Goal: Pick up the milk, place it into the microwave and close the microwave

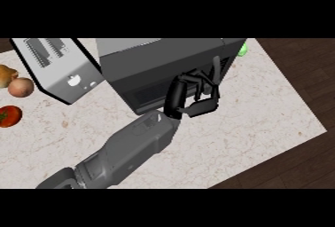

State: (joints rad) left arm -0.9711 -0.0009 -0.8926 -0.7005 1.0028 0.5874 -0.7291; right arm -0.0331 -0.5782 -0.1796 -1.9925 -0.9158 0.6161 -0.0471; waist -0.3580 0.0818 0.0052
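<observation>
Left hand (196, 105) up against the front of the microwave (163, 66), at the end of a grey forearm (124, 155) coming in from the lower left edge and slanting up to the right across the counter (262, 115). Fingers (174, 95) curled, bent over towards the dark door panel, with nothing seen in their hold; thumb side turned down towards the counter. Hand low on the microwave's front face, just left of the vertical strip at its right end.

Milk nowhere to be seen: not on the bare counter, not in the hand. Microwave door flat against the body, dark, its inside hidden, so cannot tell whether the milk sits within.

Microwave at the top middle of the counter, set at an angle. Just beside it on the left, a silver toaster (56, 66) with two slots on top, also askew. At the far left edge, a bread roll (6, 75), a round pale fruit (21, 87) touching or nearly touching it, and below them, apart, a tomato (9, 116). A small green thing (243, 49) peeping out behind the microwave's right rear corner, mostly hidden. Dark wooden floor (301, 71) beyond the counter's right edge
</observation>
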